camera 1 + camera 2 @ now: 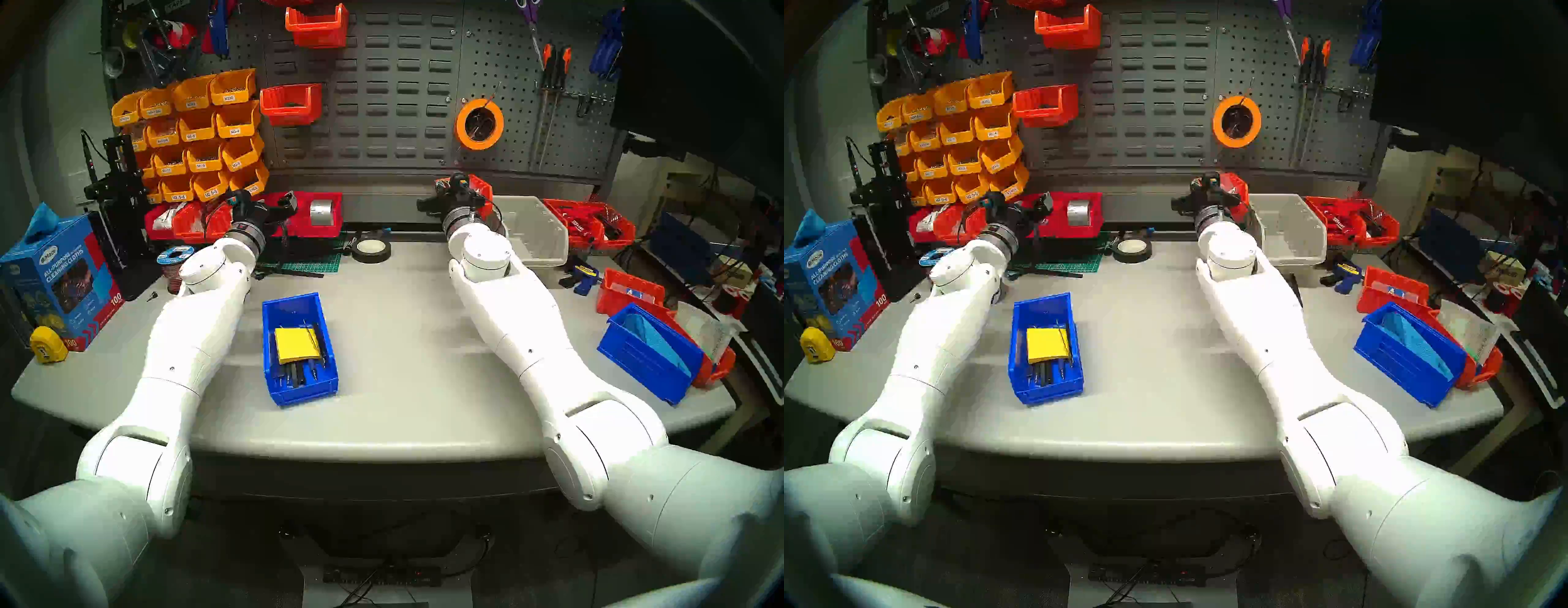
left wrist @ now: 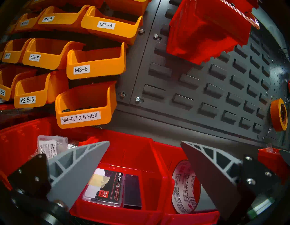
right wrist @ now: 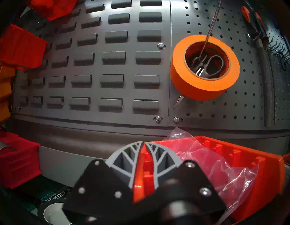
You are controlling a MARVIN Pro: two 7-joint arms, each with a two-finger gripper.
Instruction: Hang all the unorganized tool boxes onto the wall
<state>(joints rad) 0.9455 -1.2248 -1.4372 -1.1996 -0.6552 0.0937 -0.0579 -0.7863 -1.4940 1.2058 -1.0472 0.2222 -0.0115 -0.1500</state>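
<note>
The red-orange bin [image 3: 222, 169] sits just right of centre at the back of the surface, close under the wall [image 3: 109, 62]. The right gripper [image 3: 143, 146] has its fingers pressed together on the bin's thin near wall, and crinkled clear plastic [image 3: 211, 157] lies inside. Two more red-orange bins [image 1: 292, 104] hang on the wall's louvre slots just left of centre. A blue bin with a yellow notepad [image 1: 299, 348] rests mid-surface, and a second blue bin [image 1: 649, 352] lies tilted at the near right. The left gripper [image 2: 145, 142] hovers with fingers spread above red trays [image 2: 133, 157] holding a blade pack and tape. The surface [image 1: 403, 339] is smooth pale grey with a rounded near edge. Glossy yellow-orange labelled bins [image 2: 95, 62] cluster at far left, and an orange tape roll [image 3: 205, 67] hangs on the pegboard.
</note>
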